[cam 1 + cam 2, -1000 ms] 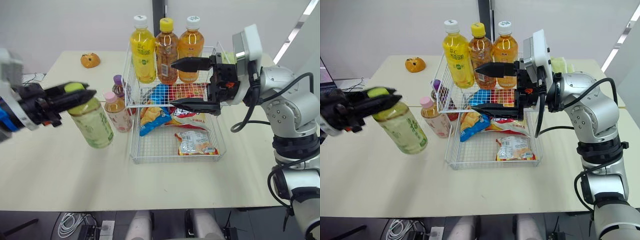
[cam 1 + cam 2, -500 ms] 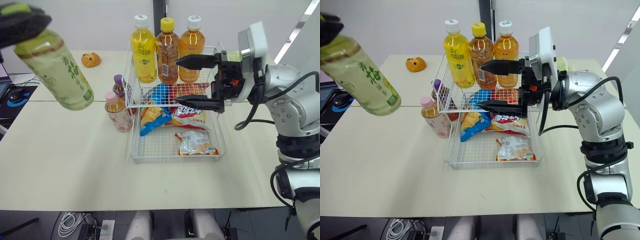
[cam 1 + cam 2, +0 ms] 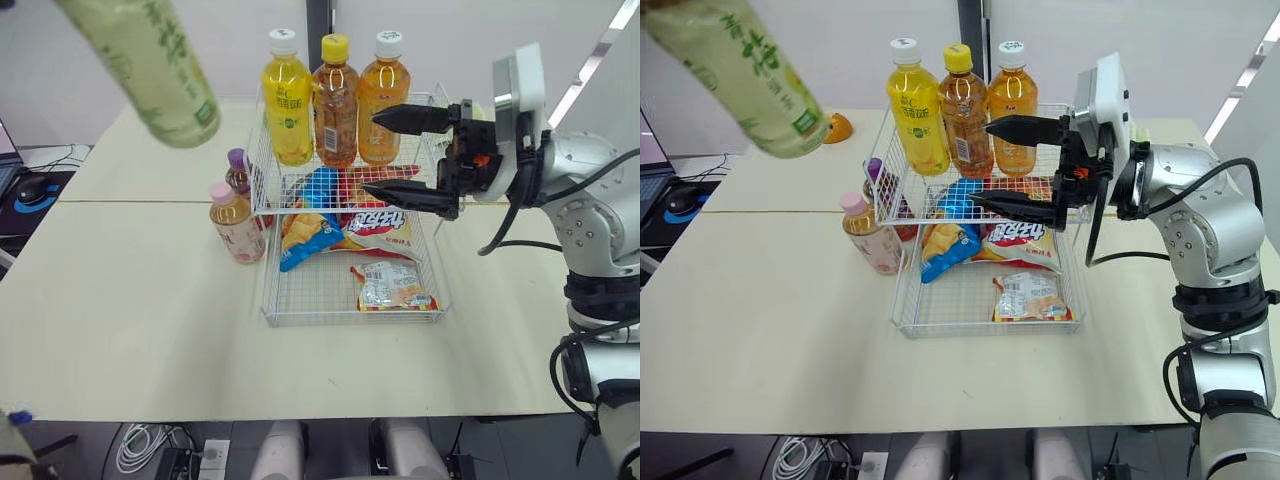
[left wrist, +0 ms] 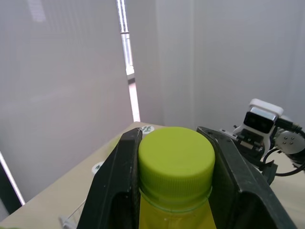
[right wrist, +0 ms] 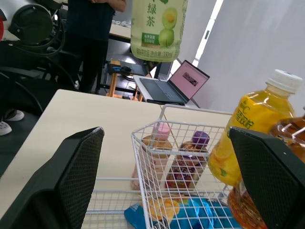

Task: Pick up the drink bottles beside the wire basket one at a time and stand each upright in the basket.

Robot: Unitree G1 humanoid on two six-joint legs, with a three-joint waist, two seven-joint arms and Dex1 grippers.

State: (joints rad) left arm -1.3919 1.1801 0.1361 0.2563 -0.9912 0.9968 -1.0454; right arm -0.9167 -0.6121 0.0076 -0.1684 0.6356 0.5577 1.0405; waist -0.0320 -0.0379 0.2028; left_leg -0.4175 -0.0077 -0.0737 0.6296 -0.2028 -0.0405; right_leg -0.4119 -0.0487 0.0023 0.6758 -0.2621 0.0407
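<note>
Left gripper (image 4: 170, 137) is clamped on the lime cap (image 4: 176, 160) of the green tea bottle (image 3: 150, 65), one finger (image 4: 116, 191) pressed on each side of the cap; that grip is given by the left wrist view. The bottle's body is given by the head views: held high in the air, well left of the wire basket (image 3: 352, 321), tilted with its base toward the basket. Right gripper (image 3: 371, 152) is spread wide, nothing between the fingers, held at the basket's upper tier just beside the orange bottle (image 3: 382, 100). Three bottles are stood upright in that tier: yellow bottle (image 3: 286, 105), amber bottle (image 3: 334, 105), orange bottle. Snack packs (image 3: 392, 285) are seen in the lower tier. Two bottles are left standing on the table (image 3: 130, 320) against the basket's left side: pink-cap bottle (image 3: 235, 222) and purple-cap bottle (image 3: 237, 175) behind it. From the right wrist view the green tea bottle's label end is seen hanging above the table, with a laptop (image 5: 171, 83) and a person (image 5: 93, 28) beyond.
</note>
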